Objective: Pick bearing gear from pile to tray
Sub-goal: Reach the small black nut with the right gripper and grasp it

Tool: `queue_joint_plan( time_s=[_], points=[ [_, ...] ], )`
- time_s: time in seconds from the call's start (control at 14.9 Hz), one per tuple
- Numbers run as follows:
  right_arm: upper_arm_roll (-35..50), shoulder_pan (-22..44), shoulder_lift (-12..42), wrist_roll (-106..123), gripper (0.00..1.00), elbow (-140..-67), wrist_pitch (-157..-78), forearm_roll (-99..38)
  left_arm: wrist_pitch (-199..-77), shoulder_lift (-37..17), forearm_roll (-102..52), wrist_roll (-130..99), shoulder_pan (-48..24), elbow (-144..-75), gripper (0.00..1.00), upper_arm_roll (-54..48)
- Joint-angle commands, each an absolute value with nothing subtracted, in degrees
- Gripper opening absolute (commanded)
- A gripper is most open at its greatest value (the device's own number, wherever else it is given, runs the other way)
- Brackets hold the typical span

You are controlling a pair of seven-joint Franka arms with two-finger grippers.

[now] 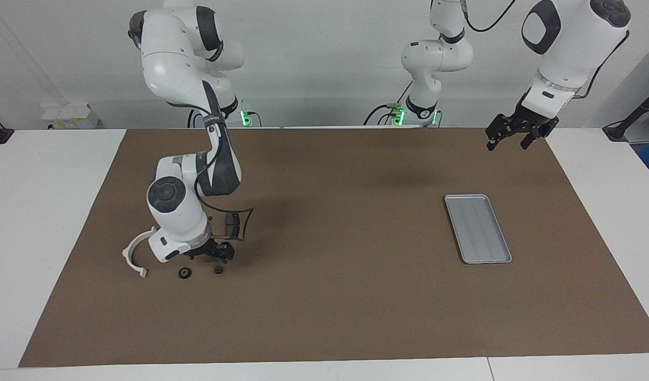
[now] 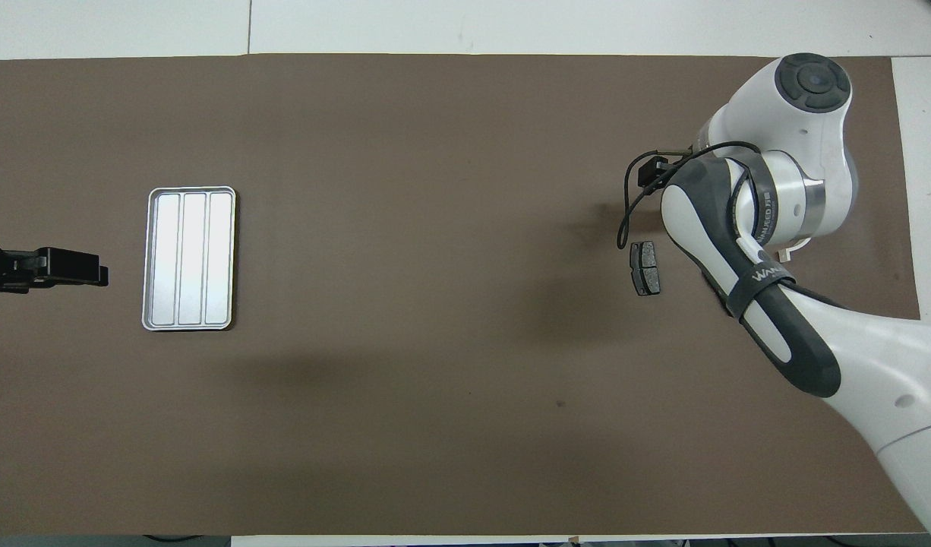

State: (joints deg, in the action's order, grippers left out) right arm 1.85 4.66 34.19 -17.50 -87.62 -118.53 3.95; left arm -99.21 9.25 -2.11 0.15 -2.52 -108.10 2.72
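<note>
Risks first: could close on the wrong one of two small black round pieces, the larger ring (image 1: 185,273) and the smaller one (image 1: 218,269), lying side by side low in the facing view toward the right arm's end, the bearing gear probably being one of them, though which cannot be told. Could also nudge either piece and send it rolling if a fingertip lands on it rather than astride it, or catch the white arc bracket (image 1: 134,254) just beside the wrist, or snag the slack cable on the dark pad-shaped plate (image 1: 231,225) a little higher in the frame. Hangs low over those round pieces with the right gripper (image 1: 212,258), spread wide and with nothing between the fingers. Hides both pieces under the arm in the overhead view, where only one plate (image 2: 645,267) shows. Waits with the left gripper (image 1: 510,138) high in the frame over the mat's edge, likewise spread and empty. Holds nothing in the tray (image 1: 478,228), mid-height toward the left arm's end, well apart from the pile; bare ribbed metal throughout.
</note>
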Motion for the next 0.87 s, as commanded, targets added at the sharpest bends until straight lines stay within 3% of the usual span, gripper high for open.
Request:
queue_joint_plan(
  time_s=[0.0,0.34,0.81],
  points=[
    [2.11,5.27,37.17,-21.08,1.0,-83.59,-117.68,5.1,-99.58,11.43,-2.9,-0.09,-2.02,-110.48,1.0,2.37],
    [2.11,5.71,38.05,-21.97,0.92,-83.67,-119.26,6.07,-99.58,11.51,-2.9,-1.05,-2.2,-110.57,1.0,2.29],
    [2.2,5.54,38.06,-23.2,0.91,-85.69,-122.34,6.07,-100.02,11.34,-2.9,-1.05,-2.64,-110.22,1.0,2.37]
  ],
)
